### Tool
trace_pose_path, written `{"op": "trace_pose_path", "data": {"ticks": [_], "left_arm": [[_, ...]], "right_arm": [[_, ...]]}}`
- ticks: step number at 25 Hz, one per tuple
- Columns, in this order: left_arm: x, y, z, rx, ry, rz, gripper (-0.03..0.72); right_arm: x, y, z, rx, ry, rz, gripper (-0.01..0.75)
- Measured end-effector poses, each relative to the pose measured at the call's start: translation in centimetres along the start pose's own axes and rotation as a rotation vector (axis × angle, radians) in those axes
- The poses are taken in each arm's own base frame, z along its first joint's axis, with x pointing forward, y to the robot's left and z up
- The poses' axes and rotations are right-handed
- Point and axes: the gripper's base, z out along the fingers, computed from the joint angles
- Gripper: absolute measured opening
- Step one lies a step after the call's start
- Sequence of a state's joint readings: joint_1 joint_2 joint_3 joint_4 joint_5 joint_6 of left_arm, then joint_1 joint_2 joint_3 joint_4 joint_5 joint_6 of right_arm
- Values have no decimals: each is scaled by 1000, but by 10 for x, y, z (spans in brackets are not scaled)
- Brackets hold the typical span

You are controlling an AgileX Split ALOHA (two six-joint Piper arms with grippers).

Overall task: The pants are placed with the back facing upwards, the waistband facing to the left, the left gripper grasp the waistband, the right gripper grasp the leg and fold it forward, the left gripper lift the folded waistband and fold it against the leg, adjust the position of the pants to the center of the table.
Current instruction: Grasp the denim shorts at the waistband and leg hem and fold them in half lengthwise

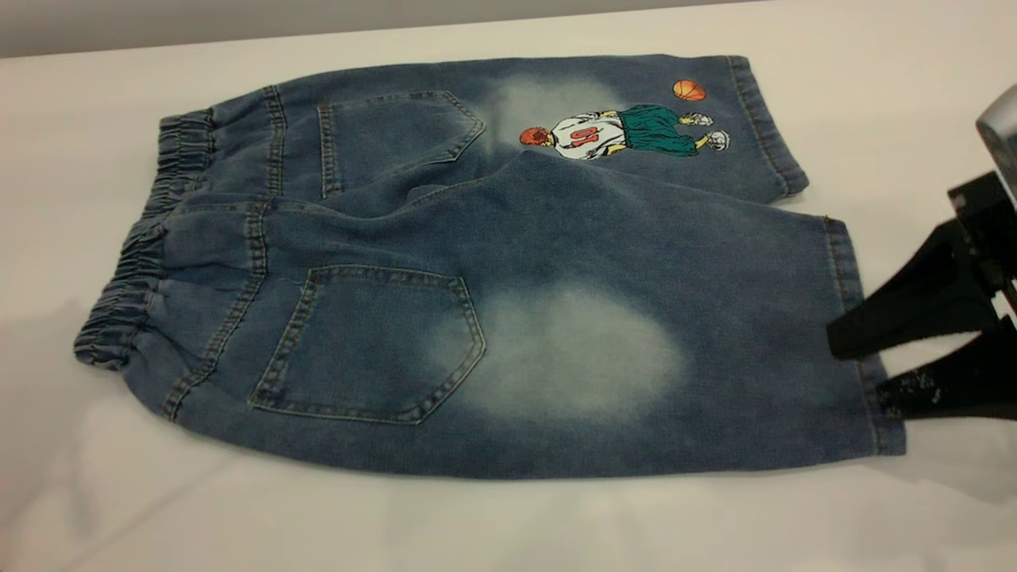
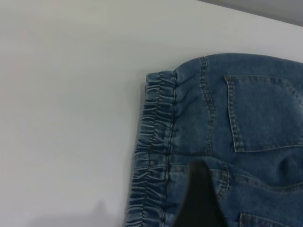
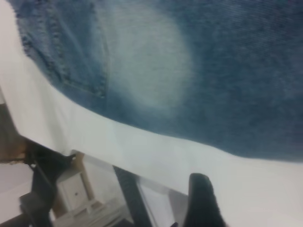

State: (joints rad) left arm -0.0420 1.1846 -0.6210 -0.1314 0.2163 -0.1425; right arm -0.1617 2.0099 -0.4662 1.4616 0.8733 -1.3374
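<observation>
Soft, even light falls from overhead on my broad whitish-grey surface (image 1: 508,524), bright without hard glare. The knee-length blue denim shorts (image 1: 493,262) throw only a thin, faint shadow along their near edge, and a pale grey shadow spreads on the surface beside the gathered elastic waistband (image 1: 127,302). Under my right gripper (image 1: 862,369) lies a diffuse shadow. The exterior view is fairly sharp. My left wrist view is softer, with one dark finger (image 2: 199,198) blurred close to the lens. My right wrist view is the haziest: denim weave smeared, black fingertip (image 3: 201,201) out of focus.
</observation>
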Motion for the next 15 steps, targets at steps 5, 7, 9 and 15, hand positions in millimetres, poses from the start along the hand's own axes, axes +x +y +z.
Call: {"op": "trace_pose_path", "data": {"ticks": [5,7,9,15], "left_arm": [[0,0,0,0,1,2,467],[0,0,0,0,1,2,467],[0,0,0,0,2,1,467],[0,0,0,0,3,1,467]], "right_arm": [[15,-6,2,35,46,47,395],[20,-10,3,61,50,61,395],[20,-11,3,78,48,59,395],[21,-17,9,69,58,70,395]]}}
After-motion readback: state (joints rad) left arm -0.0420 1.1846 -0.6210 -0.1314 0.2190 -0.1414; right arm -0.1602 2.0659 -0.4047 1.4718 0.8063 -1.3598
